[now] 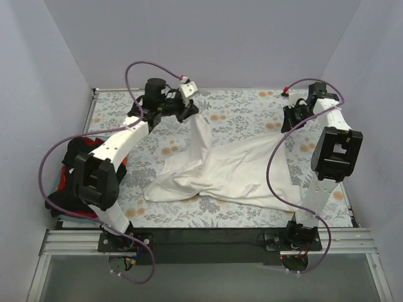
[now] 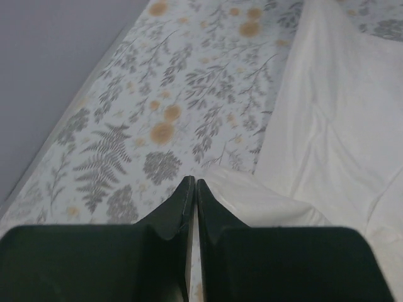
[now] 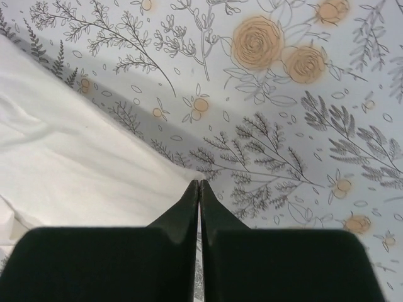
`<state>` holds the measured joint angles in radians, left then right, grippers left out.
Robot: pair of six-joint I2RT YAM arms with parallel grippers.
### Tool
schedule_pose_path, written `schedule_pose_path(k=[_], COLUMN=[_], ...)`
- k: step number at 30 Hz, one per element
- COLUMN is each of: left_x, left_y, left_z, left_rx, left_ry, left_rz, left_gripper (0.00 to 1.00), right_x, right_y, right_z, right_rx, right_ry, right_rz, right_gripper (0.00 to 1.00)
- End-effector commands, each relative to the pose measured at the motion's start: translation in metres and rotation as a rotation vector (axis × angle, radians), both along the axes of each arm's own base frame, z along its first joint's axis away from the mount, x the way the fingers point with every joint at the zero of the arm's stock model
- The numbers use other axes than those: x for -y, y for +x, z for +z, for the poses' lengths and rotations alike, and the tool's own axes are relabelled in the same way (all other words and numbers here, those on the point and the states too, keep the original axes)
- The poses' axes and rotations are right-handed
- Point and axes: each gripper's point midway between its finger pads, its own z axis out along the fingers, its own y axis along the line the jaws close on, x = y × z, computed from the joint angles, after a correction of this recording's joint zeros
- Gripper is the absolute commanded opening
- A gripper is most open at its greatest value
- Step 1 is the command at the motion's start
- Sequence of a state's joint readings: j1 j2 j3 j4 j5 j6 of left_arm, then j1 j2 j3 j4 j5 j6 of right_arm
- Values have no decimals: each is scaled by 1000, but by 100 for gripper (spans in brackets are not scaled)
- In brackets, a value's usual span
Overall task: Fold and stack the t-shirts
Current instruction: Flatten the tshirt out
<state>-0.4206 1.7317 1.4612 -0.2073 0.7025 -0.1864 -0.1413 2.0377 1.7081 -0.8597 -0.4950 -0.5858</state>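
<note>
The floral cloth (image 1: 252, 107) covers the whole table. A white shirt (image 1: 233, 173) lies crumpled across its middle, one part drawn up into a peak toward the far left and one corner stretched out to the right. A pile (image 1: 70, 154) of black and red shirts sits at the left edge, partly hidden under the left arm. The left claw (image 1: 189, 112) hangs above the cloth, fingers pressed together, pinching the shirt's raised peak. The right claw (image 1: 291, 123) sits low near the far right, fingers also pressed together, nipping the shirt's stretched corner.
</note>
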Motion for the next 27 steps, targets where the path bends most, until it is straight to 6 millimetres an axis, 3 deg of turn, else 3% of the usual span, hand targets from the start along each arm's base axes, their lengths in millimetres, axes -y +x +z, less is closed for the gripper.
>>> schedule_pose_path(k=[1,5,8,10,16,20,22,26,27], left_x=[-49,-120,-153,-164,-176,-178,-180,-184,-185], left_y=[6,34,44,49,72,95,99,87,85], left_z=[-20,-32,-52,-72,-111,-152,-158,-166,-166], left_rx=[-111,-149,-169,-207,-299,-460,-540,-751,-771], left_ry=[32,28,88,132,181,229,215,173,162], left_rz=[212,454,594,640,730,753,746,767,765], left_gripper=[0,0,0,0,0,0,0,0,10], right_x=[11,25,34,37,36,35,34,31,31], right_y=[-8,-17,-20,-20,-17,-15,-15,-19,-20], right_z=[17,24,24,23,22,23,24,24,24], right_rx=[40,54,56,55,46,39,34,21,22], right_ry=[-17,-54,-71,-80,-65,-53,-46,-36,-35], right_rz=[-7,-28,-41,-45,-58,-65,-63,-54,-54], right_gripper=[1,1,1,1,1,1,1,1,1])
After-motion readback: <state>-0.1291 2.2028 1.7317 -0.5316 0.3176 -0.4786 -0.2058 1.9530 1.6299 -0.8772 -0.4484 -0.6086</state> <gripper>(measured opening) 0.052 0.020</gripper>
